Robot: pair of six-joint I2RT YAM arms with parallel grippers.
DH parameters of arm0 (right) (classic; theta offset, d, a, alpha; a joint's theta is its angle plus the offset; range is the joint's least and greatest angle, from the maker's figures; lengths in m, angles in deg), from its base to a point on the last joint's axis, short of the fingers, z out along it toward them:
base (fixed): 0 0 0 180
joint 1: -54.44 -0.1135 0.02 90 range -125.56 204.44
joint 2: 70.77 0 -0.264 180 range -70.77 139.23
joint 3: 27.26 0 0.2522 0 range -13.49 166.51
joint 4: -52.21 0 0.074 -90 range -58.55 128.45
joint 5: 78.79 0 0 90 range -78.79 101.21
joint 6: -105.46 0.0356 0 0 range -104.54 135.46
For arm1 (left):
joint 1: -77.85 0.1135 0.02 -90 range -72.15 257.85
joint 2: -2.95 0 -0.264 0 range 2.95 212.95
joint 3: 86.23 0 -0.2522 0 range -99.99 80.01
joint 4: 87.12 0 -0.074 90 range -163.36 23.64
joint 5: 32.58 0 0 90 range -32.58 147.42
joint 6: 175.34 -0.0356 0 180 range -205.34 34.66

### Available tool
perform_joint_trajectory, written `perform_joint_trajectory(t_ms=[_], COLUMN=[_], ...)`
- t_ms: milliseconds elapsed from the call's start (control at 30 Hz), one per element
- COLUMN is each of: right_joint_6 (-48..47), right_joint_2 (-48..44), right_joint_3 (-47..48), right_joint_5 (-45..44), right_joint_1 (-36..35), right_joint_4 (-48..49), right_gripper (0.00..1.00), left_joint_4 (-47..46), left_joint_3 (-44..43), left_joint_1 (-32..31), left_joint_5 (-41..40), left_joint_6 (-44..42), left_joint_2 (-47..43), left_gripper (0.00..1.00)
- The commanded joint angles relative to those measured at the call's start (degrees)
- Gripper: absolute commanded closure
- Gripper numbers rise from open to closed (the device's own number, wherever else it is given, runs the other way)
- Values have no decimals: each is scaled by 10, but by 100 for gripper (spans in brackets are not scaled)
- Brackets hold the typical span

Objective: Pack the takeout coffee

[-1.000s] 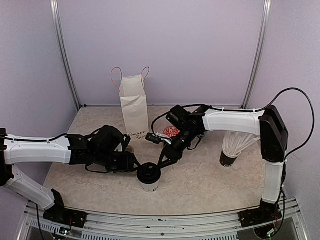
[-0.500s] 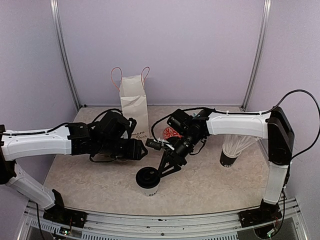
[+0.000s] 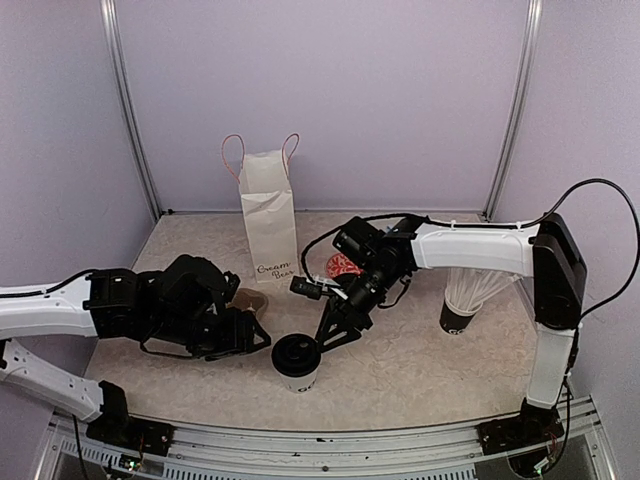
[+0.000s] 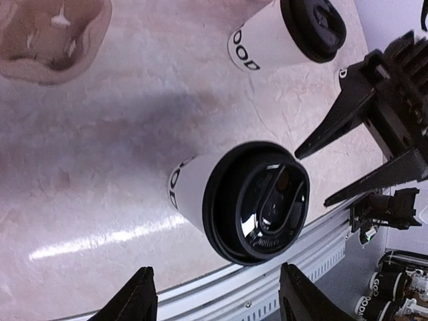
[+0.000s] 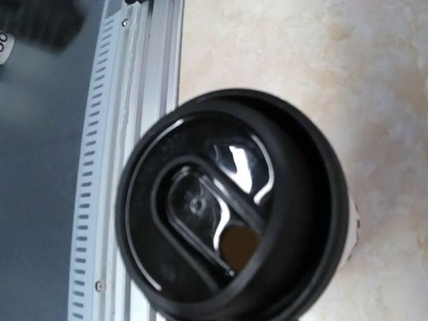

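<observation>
The right gripper [image 4: 312, 179], spread and empty, hovers beside the small white paper cup with black plastic lid [image 4: 237, 200], seemingly aligning a grasp. The left gripper [image 4: 215, 267], also released, flanks it.

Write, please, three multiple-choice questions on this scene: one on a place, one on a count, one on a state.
1. Where does the paper bag stand? A) at the near edge B) at the far side of the table C) in the right corner
2. How many lidded cups show in the left wrist view? A) one B) two C) three
3. How is the left gripper? A) shut on a cup B) shut on the bag C) open, holding nothing
Key: 1 B, it stands close to the back wall. 2 B, the near cup and the far cup. 3 C, its fingers stand wide apart.
</observation>
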Motion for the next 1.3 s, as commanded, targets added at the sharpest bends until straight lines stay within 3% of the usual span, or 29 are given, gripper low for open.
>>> perform_joint_trajectory(t_ms=[0, 433, 533, 900, 1267], right_joint_6=[-23, -45, -23, 19, 38], right_joint_2=[17, -15, -19, 26, 53], right_joint_3=[10, -32, -40, 1, 29], right_joint_5=[23, 12, -16, -7, 14], right_joint_1=[-10, -37, -32, -9, -1], right_joint_4=[-14, -18, 2, 4, 5], right_gripper=[57, 57, 59, 60, 54], left_joint_4=[-15, -29, -35, -57, -98], left_joint_3=[43, 67, 76, 94, 106], left_joint_1=[-21, -56, -56, -52, -22], left_joint_5=[29, 5, -2, -1, 29], left_joint_6=[69, 106, 105, 107, 72], left_joint_2=[-14, -23, -25, -27, 4], left_gripper=[39, 40, 45, 51, 51])
